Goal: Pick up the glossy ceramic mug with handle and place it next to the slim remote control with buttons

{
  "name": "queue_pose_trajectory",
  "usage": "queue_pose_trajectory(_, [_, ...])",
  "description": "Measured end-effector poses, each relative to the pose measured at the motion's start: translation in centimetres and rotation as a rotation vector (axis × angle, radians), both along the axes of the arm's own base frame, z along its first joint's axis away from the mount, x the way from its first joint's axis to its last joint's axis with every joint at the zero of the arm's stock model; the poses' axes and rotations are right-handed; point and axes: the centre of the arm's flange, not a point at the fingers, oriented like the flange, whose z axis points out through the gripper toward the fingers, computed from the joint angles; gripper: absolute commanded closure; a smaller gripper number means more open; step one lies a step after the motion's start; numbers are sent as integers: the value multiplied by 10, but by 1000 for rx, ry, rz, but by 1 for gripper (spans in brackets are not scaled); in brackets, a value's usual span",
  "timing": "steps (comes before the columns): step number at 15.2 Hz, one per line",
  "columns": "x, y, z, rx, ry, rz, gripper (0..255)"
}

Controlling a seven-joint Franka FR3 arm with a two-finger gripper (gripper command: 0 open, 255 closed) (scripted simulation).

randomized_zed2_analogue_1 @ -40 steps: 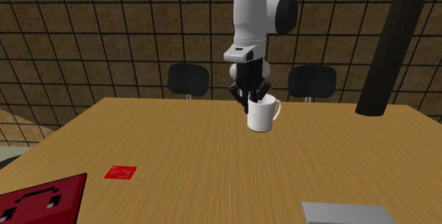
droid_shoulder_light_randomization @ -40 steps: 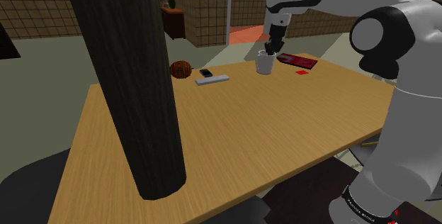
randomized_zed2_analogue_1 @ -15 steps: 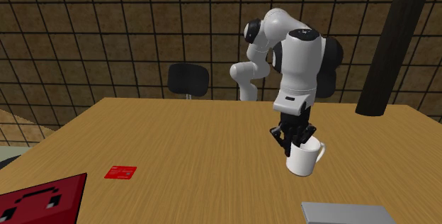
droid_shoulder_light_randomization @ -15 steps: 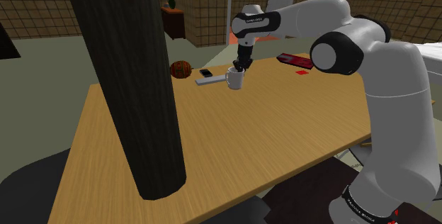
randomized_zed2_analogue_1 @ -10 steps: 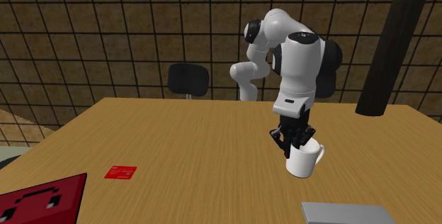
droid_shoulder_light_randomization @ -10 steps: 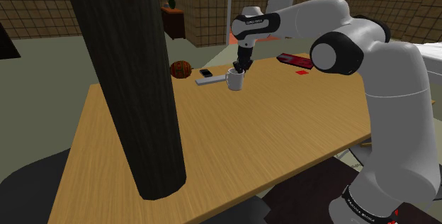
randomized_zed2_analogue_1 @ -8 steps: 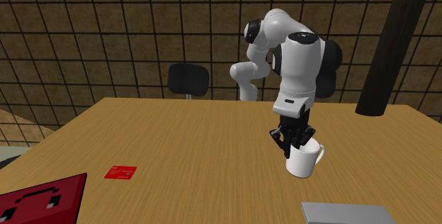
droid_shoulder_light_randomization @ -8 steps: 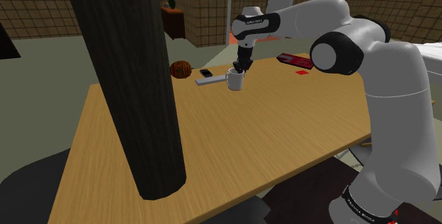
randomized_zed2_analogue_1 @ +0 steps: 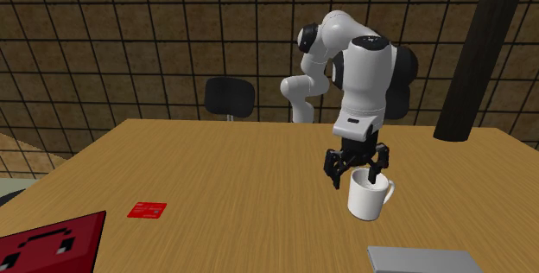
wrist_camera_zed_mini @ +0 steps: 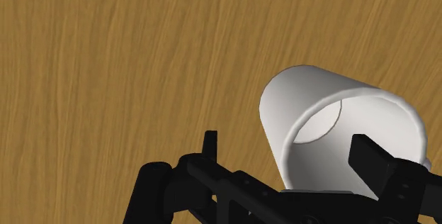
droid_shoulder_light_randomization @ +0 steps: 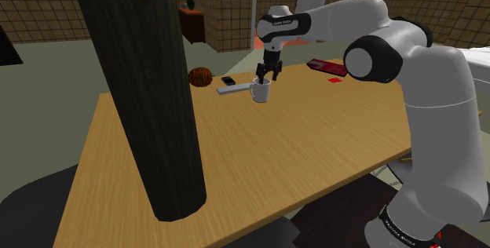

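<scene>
- The hand has let go since half a second ago: its fingers, then closed on the mug's rim, now stand spread apart and slightly higher, gripping nothing.
- In the second exterior view one finger hangs over the mug's opening and the other outside its wall; neither visibly touches it.
- The white mug stands upright on the wooden surface, directly below the hand, handle turned to the second exterior view's right.
- The slim grey remote lies flat just beside the mug, on the shoulder view's left; the second exterior view shows a narrow gap between them.
- A small black device and an orange-brown ball lie beyond the remote.
- A flat red item and a small red card rest well apart from the mug, on the shoulder view's right.
</scene>
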Motion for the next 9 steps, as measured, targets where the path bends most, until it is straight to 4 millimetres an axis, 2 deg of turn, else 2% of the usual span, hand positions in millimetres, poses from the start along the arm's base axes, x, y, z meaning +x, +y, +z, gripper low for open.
queue_pose_trajectory(3, [-1,-2,34,0,-1,0,0])
queue_pose_trajectory(4, [-1,-1,39,0,-1,0,0])
queue_pose_trajectory(9, [-2,-2,44,0,0,0,0])
